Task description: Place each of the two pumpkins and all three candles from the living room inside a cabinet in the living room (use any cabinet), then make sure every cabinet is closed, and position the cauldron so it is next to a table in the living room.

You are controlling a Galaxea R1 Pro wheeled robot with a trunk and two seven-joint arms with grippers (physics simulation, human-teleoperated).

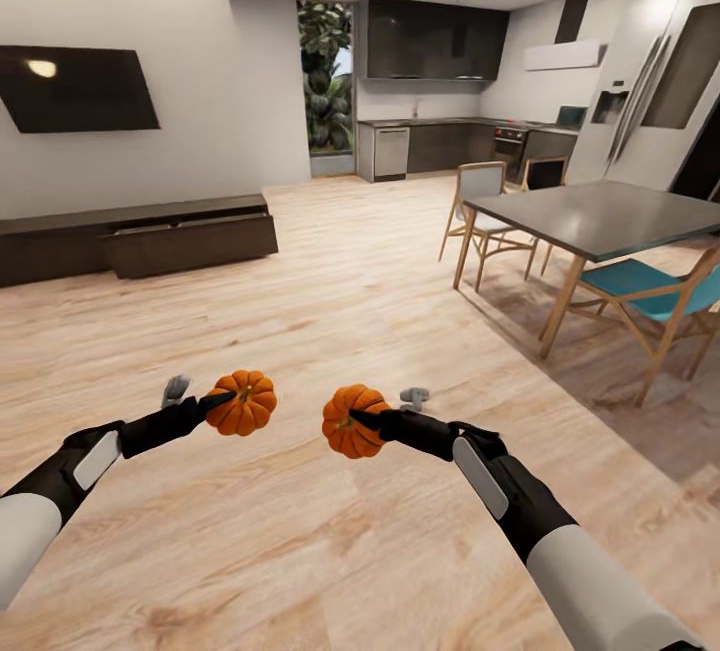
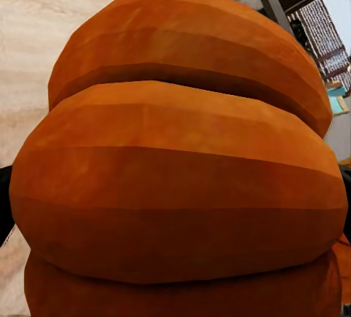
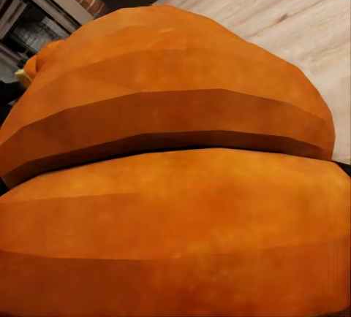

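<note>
Looking down from the head view, the cabinet (image 1: 140, 236) sits at about ten o'clock against the wall under the TV (image 1: 75, 89). One drawer (image 1: 190, 241) stands pulled out from its front; what lies inside cannot be made out from this angle. At about two o'clock stands a dining table (image 1: 610, 216) with wooden chairs (image 1: 640, 296), and the kitchen units (image 1: 440, 146) lie at twelve o'clock beyond the wood floor (image 1: 350, 291).

Low in the same view, the left gripper (image 1: 222, 399) is clamped around the left pumpkin (image 1: 243, 404), one dark finger laid across its top by the stem. The right gripper (image 1: 365, 421) grasps the right pumpkin (image 1: 352, 421) the same way. The two pumpkins hang near each other above the floor, apart and not touching.

In the left wrist view, the left pumpkin (image 2: 179, 178) bulges close to the lens, ribs stacked, with chair legs and floor at twelve o'clock behind it. The fingers are mostly hidden at the edges.

In the right wrist view, the right pumpkin (image 3: 172, 185) sits equally close, with brick and a dark shape at eleven o'clock and floor at one o'clock.
</note>
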